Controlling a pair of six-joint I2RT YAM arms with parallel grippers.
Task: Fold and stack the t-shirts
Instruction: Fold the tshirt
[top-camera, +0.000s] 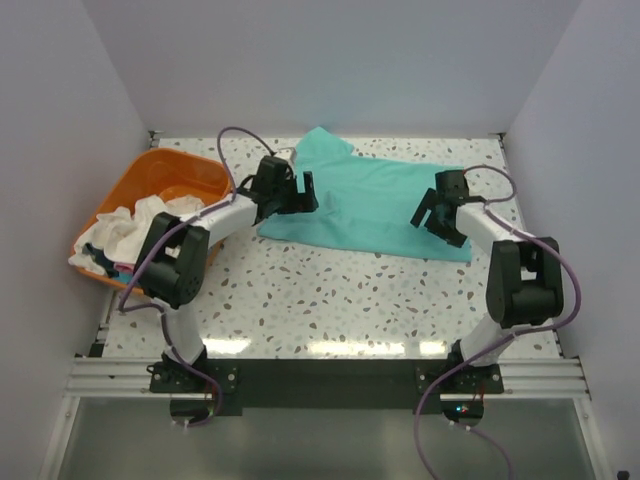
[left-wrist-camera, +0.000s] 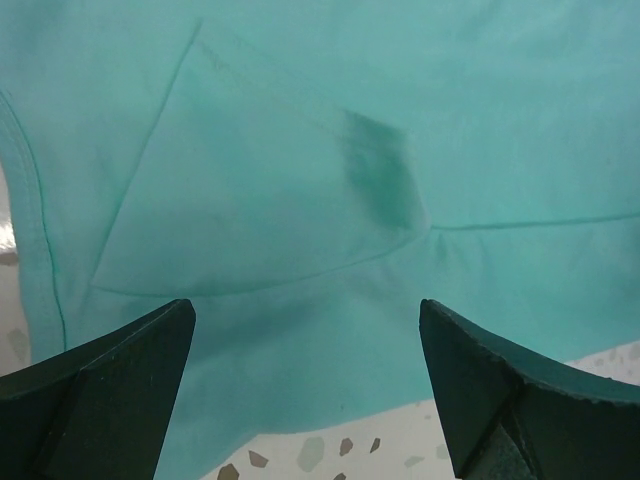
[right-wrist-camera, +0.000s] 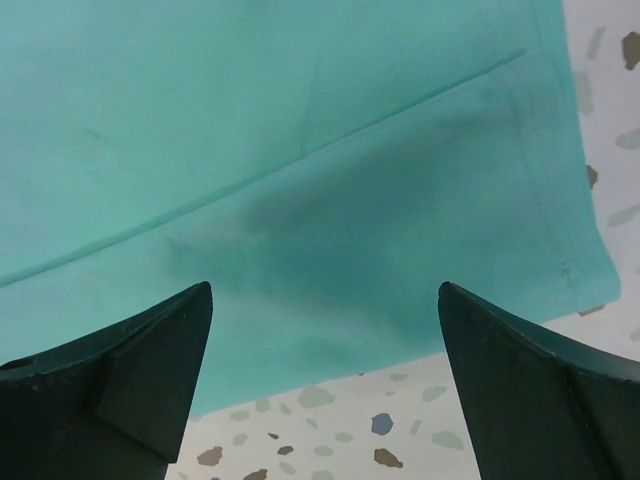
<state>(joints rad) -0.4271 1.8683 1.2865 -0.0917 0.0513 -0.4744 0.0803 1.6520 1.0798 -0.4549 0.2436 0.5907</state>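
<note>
A teal-green t-shirt (top-camera: 375, 200) lies spread flat on the speckled table, one sleeve pointing to the back. My left gripper (top-camera: 303, 193) hangs open just above its left near edge, nothing between the fingers. In the left wrist view the gripper (left-wrist-camera: 308, 310) frames the teal-green t-shirt (left-wrist-camera: 300, 180) with a folded-in sleeve. My right gripper (top-camera: 432, 222) is open over the shirt's right near corner. Through the right wrist view, the gripper (right-wrist-camera: 325, 295) looks down on the teal-green t-shirt's hem (right-wrist-camera: 330, 240) and bare table. More t-shirts (top-camera: 130, 225), mostly white, sit heaped in the basket.
An orange plastic basket (top-camera: 160, 175) stands at the table's left edge, beside the left arm. White walls close in the table on the left, back and right. Bare speckled tabletop (top-camera: 340, 300) lies between the shirt and the arm bases.
</note>
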